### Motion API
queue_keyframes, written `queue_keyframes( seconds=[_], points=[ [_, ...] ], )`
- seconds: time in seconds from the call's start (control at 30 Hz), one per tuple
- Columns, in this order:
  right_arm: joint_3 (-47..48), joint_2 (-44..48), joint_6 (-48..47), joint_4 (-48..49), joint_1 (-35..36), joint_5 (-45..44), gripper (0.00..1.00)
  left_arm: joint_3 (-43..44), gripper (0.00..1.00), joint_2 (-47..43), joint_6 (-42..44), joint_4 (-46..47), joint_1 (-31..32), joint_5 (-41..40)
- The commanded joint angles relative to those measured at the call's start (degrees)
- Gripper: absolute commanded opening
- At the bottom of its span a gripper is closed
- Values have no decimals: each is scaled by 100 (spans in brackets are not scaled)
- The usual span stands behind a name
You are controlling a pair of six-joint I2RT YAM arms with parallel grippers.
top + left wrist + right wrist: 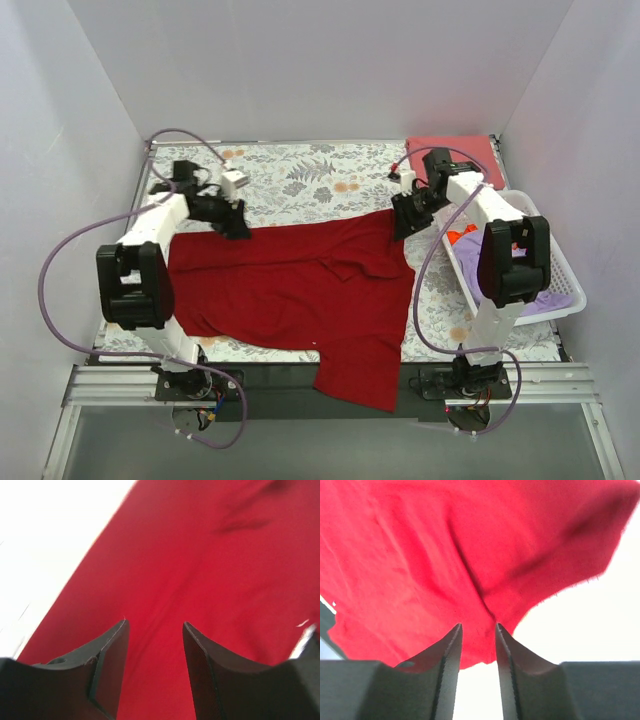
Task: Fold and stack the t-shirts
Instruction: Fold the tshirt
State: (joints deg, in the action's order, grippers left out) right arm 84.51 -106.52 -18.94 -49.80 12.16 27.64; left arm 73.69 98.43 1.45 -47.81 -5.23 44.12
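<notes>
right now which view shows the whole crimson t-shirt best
Top external: the crimson t-shirt lies spread out, nearly its whole outline visible. Both wrist views show only a close patch of its red fabric.

left gripper (237, 228) forward, low, jaws apart | right gripper (405, 224) forward, low, jaws narrowly apart

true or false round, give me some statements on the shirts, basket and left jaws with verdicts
1. The crimson t-shirt hangs partly over the table's near edge. True.
2. The white basket sits on the left side. False: it is on the right.
3. The left gripper has its jaws apart. True.
4. The lavender t-shirt lies spread on the floral cloth. False: it is in the basket.
5. The pinkish-red t-shirt lies at the far right corner. True.
</notes>
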Motion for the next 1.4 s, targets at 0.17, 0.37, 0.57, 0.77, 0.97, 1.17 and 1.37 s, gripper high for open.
queue_keyframes(
  seconds=[0.17, 0.37, 0.57, 0.77, 0.97, 1.17, 1.37],
  points=[
    [-1074, 571, 57, -399, -320, 514, 34, -813, 45, -370, -1912, 2742, 3175, 274],
    [-1270, 527, 57, -381, -329, 594, 34, -356, 45, 543, -1886, 3023, 4162, -245],
    [-1349, 132, 74, -320, -320, 506, 39, -197, 47, 888, -1772, 3102, 4417, -421],
    [-1270, -176, 136, -197, -329, 558, 41, -285, 48, 976, -1745, 3190, 4593, -536],
    [-1341, -404, 189, -4, -258, 523, 40, -391, 50, 1073, -1692, 3269, 4698, -650],
    [-1323, -501, 329, 120, -241, 277, 42, -478, 50, 1099, -1666, 3340, 4725, -738],
    [-1279, -493, 408, 225, -171, 119, 26, -610, 50, 1134, -1508, 3392, 4769, -817]
  ],
)
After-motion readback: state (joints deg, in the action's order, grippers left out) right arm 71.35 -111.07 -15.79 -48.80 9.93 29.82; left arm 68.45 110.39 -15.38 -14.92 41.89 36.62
